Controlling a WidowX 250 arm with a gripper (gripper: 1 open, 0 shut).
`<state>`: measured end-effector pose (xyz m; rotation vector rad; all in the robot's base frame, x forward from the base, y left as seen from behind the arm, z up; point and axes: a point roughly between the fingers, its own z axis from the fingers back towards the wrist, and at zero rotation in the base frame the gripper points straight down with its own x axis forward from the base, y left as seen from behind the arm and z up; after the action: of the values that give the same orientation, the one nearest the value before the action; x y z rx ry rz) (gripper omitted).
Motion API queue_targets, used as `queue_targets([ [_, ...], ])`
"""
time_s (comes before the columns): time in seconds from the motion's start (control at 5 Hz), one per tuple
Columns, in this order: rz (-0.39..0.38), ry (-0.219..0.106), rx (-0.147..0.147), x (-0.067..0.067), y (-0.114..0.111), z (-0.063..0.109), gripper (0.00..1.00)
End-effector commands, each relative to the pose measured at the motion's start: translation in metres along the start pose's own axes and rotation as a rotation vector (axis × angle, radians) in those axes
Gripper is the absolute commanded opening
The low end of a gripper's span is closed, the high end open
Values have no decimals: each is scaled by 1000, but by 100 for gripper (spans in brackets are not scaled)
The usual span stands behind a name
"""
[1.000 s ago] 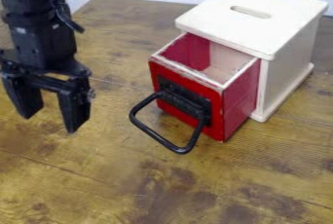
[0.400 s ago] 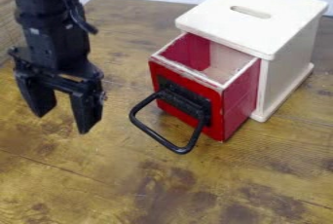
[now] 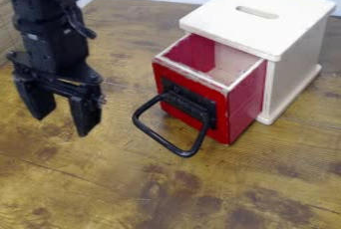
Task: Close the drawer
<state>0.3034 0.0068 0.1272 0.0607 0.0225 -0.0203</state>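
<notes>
At the left of the frame the tool (image 3: 60, 112) hung over the wooden counter (image 3: 160, 193) with its jaws spread and nothing in them, well apart from the drawer (image 3: 206, 89). The red drawer stood pulled out at centre, its black loop handle (image 3: 170, 125) lying toward lower left. Behind it, at upper right, sat the pale cabinet (image 3: 273, 34). The approach seemed in hand; next the tool would need to reach the red front and push it toward the cabinet.

You lose the arm (image 3: 44, 14) at the top edge, so its upper part goes unseen. The cabinet (image 3: 273, 34) hides the rear of the drawer (image 3: 206, 84), and the cabinet's right side is just inside the frame. The table (image 3: 160, 188) runs off on every side but the far one.
</notes>
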Motion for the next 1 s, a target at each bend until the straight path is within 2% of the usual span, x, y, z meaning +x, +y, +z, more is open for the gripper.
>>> queue_targets([
  [0.0,29,-45,2,5,15,11,100],
  [0.4,34,-34,-1,2,19,19,100],
  [0.8,88,-20,-7,1,26,-3,100],
])
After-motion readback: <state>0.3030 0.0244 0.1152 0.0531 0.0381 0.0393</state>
